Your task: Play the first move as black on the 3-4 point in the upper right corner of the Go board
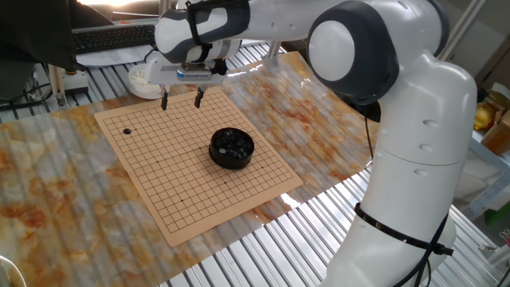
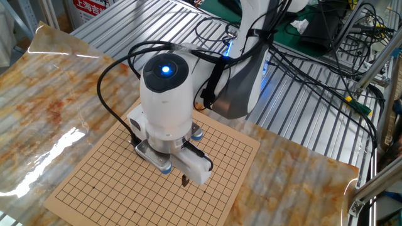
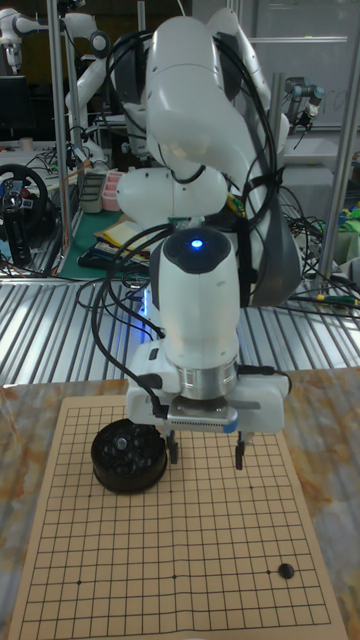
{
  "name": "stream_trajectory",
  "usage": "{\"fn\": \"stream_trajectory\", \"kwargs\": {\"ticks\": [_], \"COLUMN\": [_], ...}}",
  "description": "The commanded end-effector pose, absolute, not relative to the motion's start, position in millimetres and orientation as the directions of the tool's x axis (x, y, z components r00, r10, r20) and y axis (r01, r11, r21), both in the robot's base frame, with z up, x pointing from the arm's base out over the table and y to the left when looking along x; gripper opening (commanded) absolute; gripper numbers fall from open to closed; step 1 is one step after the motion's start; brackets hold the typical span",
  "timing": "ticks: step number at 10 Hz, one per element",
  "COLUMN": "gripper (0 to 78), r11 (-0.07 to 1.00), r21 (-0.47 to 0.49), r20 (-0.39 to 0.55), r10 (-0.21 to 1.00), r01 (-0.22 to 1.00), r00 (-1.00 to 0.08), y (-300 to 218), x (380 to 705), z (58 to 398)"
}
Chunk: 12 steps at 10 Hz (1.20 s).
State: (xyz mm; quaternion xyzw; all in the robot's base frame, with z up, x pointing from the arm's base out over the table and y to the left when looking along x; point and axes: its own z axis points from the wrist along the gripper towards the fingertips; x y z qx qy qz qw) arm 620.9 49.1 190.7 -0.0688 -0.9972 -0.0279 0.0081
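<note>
A single black stone [image 1: 127,131] lies on a grid crossing near the far left corner of the wooden Go board [image 1: 183,199]; in the tall fixed view the same black stone [image 3: 286,571] is at the lower right, a few lines in from both edges. My gripper [image 1: 181,100] hangs open and empty above the board's far edge, well apart from the stone. Its fingers [image 3: 238,455] point straight down in the tall fixed view. The arm hides most of the gripper in the other fixed view, where only one fingertip [image 2: 183,181] shows.
A wide black bowl [image 1: 232,148] holding black stones stands on the board's middle right, also seen as the black bowl [image 3: 128,457]. A white bowl [image 1: 144,80] sits just beyond the board, behind the gripper. Cables [image 2: 301,56] run over the metal slats.
</note>
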Motion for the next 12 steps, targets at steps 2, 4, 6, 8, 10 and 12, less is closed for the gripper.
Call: {"fn": "stream_trajectory", "kwargs": {"ticks": [2, 4, 6, 8, 10, 12], "gripper": [77.5, 77.5, 77.5, 77.5, 77.5, 77.5], "r11": [0.996, 0.997, 0.998, 0.998, 0.999, 0.999], "r21": [0.026, 0.018, 0.018, 0.010, 0.000, -0.006], "r20": [0.004, 0.005, 0.008, 0.009, 0.008, 0.009], "r10": [0.086, 0.072, 0.062, 0.054, 0.046, 0.040], "r01": [0.086, 0.072, 0.062, 0.054, 0.046, 0.040], "r00": [-0.996, -0.997, -0.998, -0.999, -0.999, -0.999], "y": [30.5, 29.9, 26.8, 26.5, 26.3, 26.0], "x": [617.9, 617.2, 613.8, 613.0, 613.0, 613.1], "z": [194.3, 194.9, 197.5, 198.2, 198.4, 198.7]}}
